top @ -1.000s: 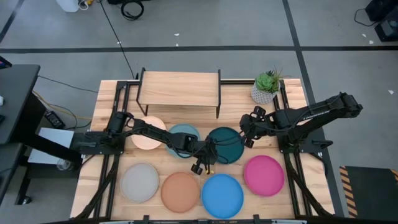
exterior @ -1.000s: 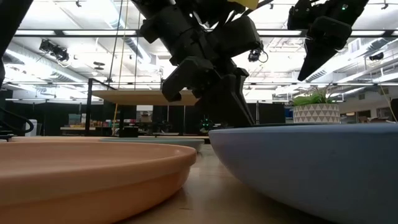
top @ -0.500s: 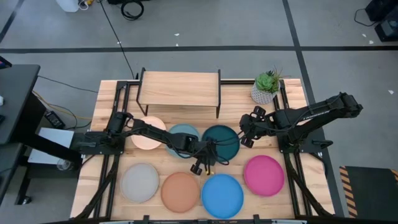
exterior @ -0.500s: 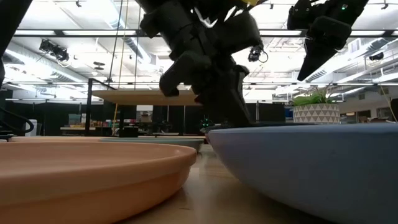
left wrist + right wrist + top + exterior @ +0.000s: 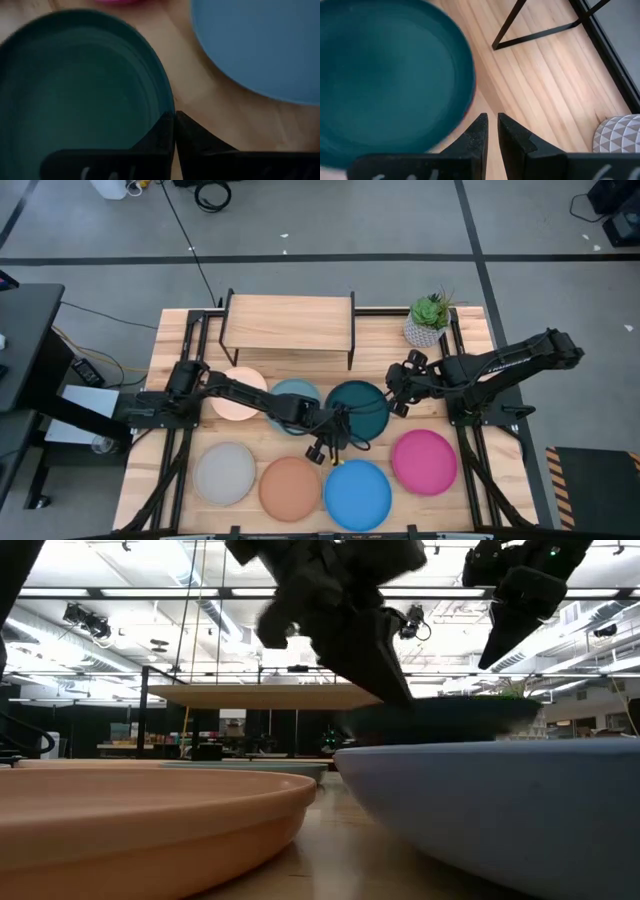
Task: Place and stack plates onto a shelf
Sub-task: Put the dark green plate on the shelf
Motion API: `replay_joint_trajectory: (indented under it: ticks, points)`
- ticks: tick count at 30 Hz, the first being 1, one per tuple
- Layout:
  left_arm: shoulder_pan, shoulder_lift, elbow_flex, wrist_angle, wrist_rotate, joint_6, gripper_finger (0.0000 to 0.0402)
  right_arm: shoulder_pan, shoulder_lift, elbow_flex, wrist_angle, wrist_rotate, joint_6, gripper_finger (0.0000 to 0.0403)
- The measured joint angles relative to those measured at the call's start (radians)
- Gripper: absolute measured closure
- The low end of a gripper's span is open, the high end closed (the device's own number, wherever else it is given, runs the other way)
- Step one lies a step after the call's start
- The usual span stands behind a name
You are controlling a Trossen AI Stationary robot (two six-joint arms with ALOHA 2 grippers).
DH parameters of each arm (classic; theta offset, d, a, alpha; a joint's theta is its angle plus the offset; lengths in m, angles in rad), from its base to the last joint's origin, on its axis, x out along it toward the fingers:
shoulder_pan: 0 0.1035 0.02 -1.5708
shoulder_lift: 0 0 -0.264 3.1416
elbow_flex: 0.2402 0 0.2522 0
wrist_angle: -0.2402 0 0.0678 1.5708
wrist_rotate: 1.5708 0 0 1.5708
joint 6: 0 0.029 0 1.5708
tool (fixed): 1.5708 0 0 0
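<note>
Left gripper (image 5: 340,440) has its fingers pinched shut on the near rim of the dark teal plate (image 5: 362,408) at mid-table in the high view; the right gripper (image 5: 398,402) hovers just beside that plate's right edge, fingers narrow and holding nothing. We see the shelf (image 5: 288,320) at the far side, its board bare, with the cream plate (image 5: 236,402) and light blue plate (image 5: 292,396) left of the teal one.

Low view: the teal plate (image 5: 440,720) hangs clear of the table behind the bright blue plate (image 5: 500,810), roughly level.

Left wrist view: our fingertips (image 5: 167,131) meet tightly on the teal rim (image 5: 75,85).

Right wrist view: the teal plate (image 5: 385,75) lies ahead of the near-closed fingers (image 5: 479,132).

We judge the lift under way. Doing it well means keeping the pinch firm, raising the plate above the shelf board before carrying it far, and holding it level so it does not slip.
</note>
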Motion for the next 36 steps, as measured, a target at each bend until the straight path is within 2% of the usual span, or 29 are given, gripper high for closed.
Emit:
replay_joint_trajectory:
  ticks: [5, 12, 22, 29, 36]
  points:
    - [-0.02, -0.075, 0.0, -0.057, -0.008, -0.034, 0.0386, 0.006, -0.065, 0.0, -0.029, 0.003, 0.004, 0.0353]
    - [-0.035, -0.208, 0.0, -0.18, -0.01, -0.168, 0.0386, 0.071, -0.159, 0.0, -0.025, 0.092, 0.019, 0.0353]
    - [-0.051, -0.384, -0.001, -0.368, -0.184, -0.262, 0.0386, 0.09, -0.135, 0.0, -0.017, 0.111, 0.023, 0.0353]
    - [0.03, -0.462, -0.009, -0.523, -0.291, -0.309, 0.0386, 0.1, -0.113, -0.052, 0.057, 0.112, 0.023, 0.0354]
    - [0.218, -0.566, -0.114, -0.521, -0.266, -0.268, 0.0386, 0.119, -0.114, -0.101, 0.101, 0.103, 0.045, 0.0354]
